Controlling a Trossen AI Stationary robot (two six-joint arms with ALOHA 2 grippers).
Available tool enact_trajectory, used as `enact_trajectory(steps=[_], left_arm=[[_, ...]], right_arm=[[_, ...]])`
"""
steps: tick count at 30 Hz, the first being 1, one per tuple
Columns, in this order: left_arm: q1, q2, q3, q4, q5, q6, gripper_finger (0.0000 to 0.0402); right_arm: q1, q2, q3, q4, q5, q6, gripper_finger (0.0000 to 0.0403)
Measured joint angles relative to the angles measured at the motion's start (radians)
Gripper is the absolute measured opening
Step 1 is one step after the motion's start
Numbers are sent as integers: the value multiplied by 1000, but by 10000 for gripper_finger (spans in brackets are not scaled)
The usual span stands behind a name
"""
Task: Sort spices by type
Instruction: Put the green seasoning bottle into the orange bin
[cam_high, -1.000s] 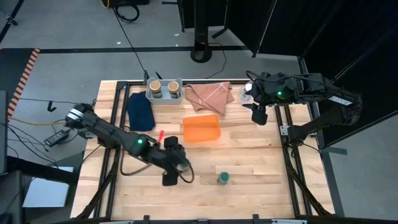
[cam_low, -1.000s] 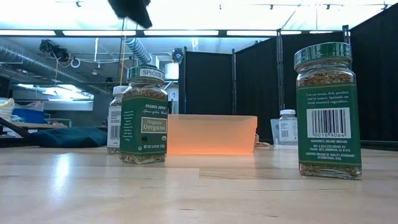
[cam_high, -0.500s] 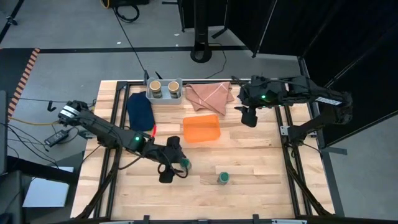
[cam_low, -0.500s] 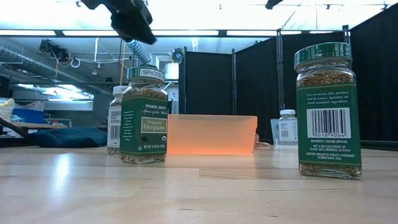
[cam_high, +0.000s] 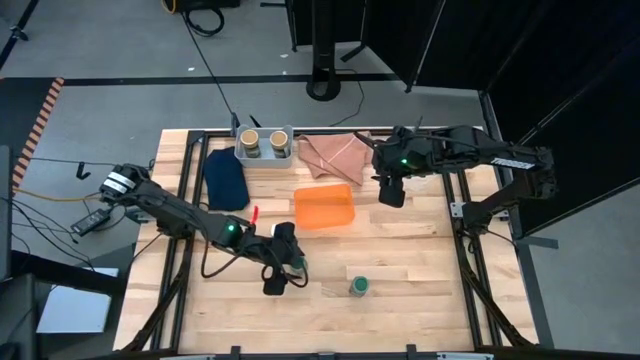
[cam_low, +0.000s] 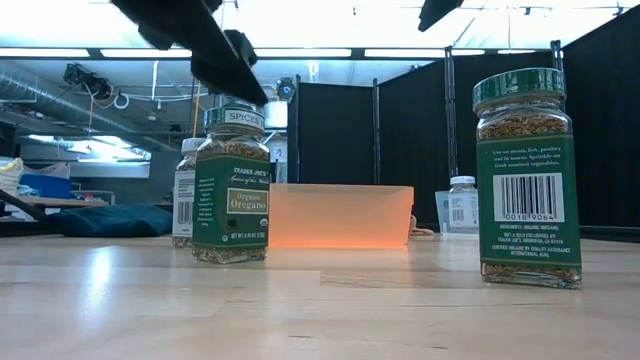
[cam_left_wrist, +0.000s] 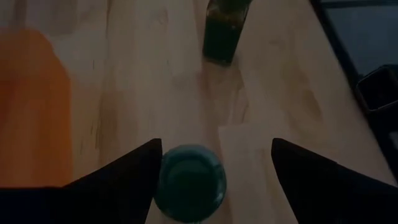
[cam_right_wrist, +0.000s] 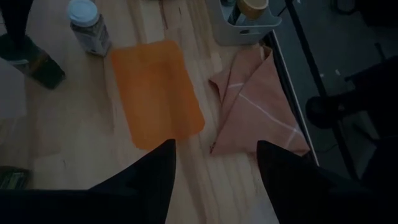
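Note:
Two green-capped jars stand upright on the wood table. One green-capped jar (cam_high: 297, 263) (cam_low: 231, 186) sits under my open left gripper (cam_high: 284, 266) (cam_left_wrist: 214, 146), whose fingers straddle its cap (cam_left_wrist: 189, 183) just above it. The other green-capped jar (cam_high: 359, 287) (cam_left_wrist: 225, 31) stands nearer the near edge. Two tan-capped jars (cam_high: 262, 140) stand in the grey bin (cam_high: 263, 155). One white-capped jar (cam_right_wrist: 87, 25) (cam_low: 184, 195) stands left of the orange tray (cam_high: 324, 207), another white-capped jar (cam_low: 462, 205) right of it. My open right gripper (cam_high: 392, 190) (cam_right_wrist: 214, 146) hovers right of the tray and pink cloth.
A folded pink cloth (cam_high: 337, 152) lies by the far edge right of the bin, and a dark blue cloth (cam_high: 225, 178) lies left of the tray. Bare wood stretches along the near edge and at the right of the table (cam_high: 420, 260).
My left gripper has come down, staying open, from well above the green-capped jar to just over its cap. My right gripper has moved toward the table's left, from the far right area to a spot beside the orange tray.

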Motion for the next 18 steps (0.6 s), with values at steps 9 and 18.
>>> enact_trajectory(steps=[9, 18], left_arm=[[40, -2, -65, 130, 39, -1, 307], [44, -2, -65, 89, 47, 31, 307]], right_arm=[[-19, -1, 0, 0, 2, 1, 235], [-39, -1, 0, 0, 2, 1, 235]])
